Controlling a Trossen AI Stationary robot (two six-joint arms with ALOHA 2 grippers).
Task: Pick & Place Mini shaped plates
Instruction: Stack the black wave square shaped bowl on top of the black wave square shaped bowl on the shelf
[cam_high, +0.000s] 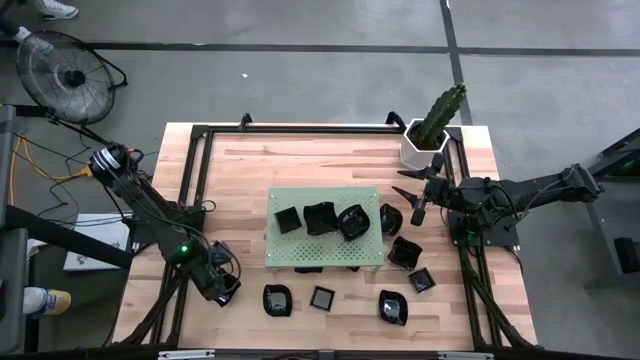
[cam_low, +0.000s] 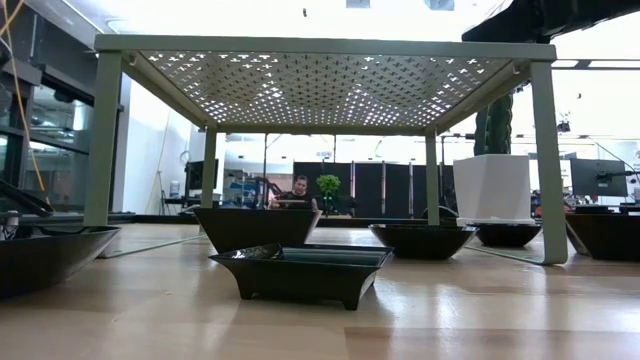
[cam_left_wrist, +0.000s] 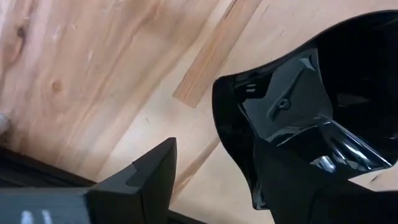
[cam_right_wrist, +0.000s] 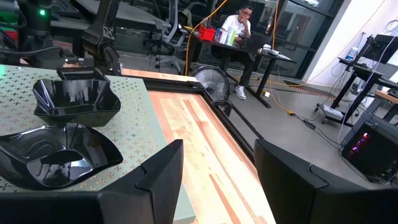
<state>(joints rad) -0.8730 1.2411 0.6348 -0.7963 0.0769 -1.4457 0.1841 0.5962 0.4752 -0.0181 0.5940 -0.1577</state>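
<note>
The small glossy black mini shaped plates (cam_high: 322, 219) lie partly on the green perforated metal board (cam_high: 370, 252), three grouped there, with others scattered on the light wooden worktop (cam_high: 240, 180). The left end effector (cam_high: 224, 285), fingers apart, sits just beside one front plate (cam_high: 276, 299), seemingly released or not yet grasped. The right end effector (cam_high: 412, 190) hovers spread near the board; closing on a plate probably comes next for the left one.

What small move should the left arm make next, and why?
Probably lower the left gripper a little and shut it on the black dish beside it. Its fingers are open, the dish's rim lies between them in the wrist view, and the dish sits on the wooden table, not on the green board.
</note>
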